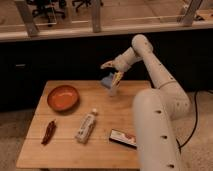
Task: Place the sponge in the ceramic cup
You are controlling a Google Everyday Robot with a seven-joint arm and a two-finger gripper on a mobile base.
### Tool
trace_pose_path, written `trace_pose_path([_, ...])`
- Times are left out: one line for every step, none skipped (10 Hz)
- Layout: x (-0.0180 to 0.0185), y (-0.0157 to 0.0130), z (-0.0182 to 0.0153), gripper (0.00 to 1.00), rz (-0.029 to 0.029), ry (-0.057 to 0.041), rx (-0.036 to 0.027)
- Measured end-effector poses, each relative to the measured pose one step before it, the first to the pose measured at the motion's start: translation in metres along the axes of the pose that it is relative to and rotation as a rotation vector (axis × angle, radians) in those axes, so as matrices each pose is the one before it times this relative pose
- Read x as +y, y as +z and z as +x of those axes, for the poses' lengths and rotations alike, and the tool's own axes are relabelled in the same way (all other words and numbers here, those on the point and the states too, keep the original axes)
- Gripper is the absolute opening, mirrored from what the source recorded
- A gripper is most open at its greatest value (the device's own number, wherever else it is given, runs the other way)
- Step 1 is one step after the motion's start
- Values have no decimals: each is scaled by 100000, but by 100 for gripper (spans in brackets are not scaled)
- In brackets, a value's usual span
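Gripper (113, 76) hung over the far side of the table (65, 150), its fingers open over the sponge (107, 80). That blue piece rested in the top of the cup (113, 92). Well apart to the left stood the bowl (63, 98). Nearer the front, a bottle (86, 126) lay on its side.

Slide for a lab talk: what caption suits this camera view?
Open gripper over blue sponge resting in the ceramic cup near the table's far edge.
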Motion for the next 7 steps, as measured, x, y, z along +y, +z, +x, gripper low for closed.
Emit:
trace_pose_path([44,-77,126,80,352,298,-431])
trace_pose_path([25,-55,63,80,224,150,-223])
trace_pose_path([67,-124,41,80,244,186,-247])
trace_pose_path([95,-104,46,80,192,206,-289])
trace_pose_path([26,-102,150,80,763,357,-174])
trace_pose_path([-35,-214,-8,80,694,115,113])
trace_pose_path([24,-200,18,80,587,230,336])
